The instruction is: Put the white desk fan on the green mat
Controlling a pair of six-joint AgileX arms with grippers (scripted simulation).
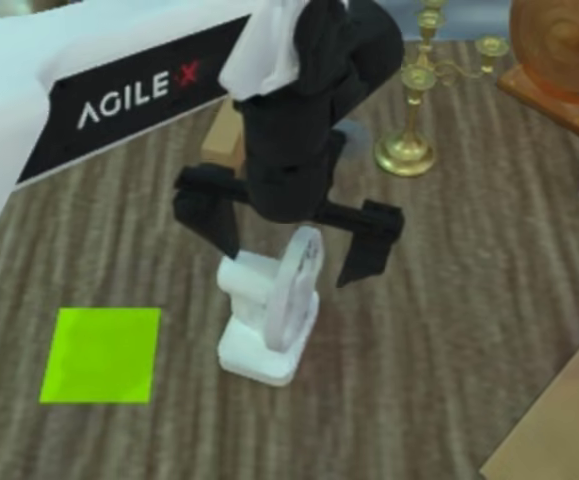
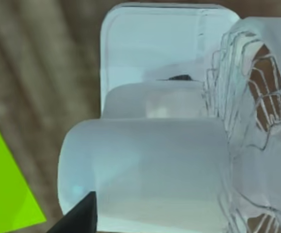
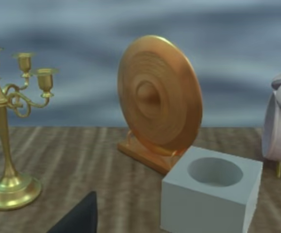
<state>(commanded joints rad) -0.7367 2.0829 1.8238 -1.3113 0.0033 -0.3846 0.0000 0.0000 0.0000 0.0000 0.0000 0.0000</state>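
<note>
From the top view, your left hand (image 1: 287,235) hangs directly over the white desk fan (image 1: 269,310) with its fingers spread wide to either side of the head, gripping nothing; the fan stands on the table just right of the green mat (image 1: 101,354), apart from it. The left wrist view looks straight down at the motor housing, mat edge beside it. The right wrist view shows a candelabra (image 3: 8,121) among other things, and I cannot tell that hand's state.

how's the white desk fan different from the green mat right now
The white desk fan stands upright with a round grilled head; the green mat is a flat, plain square. The fan sits between the left gripper's open fingers; nothing rests on the mat. The fan is white, the mat lime green. Both sit on the table, apart.
</note>
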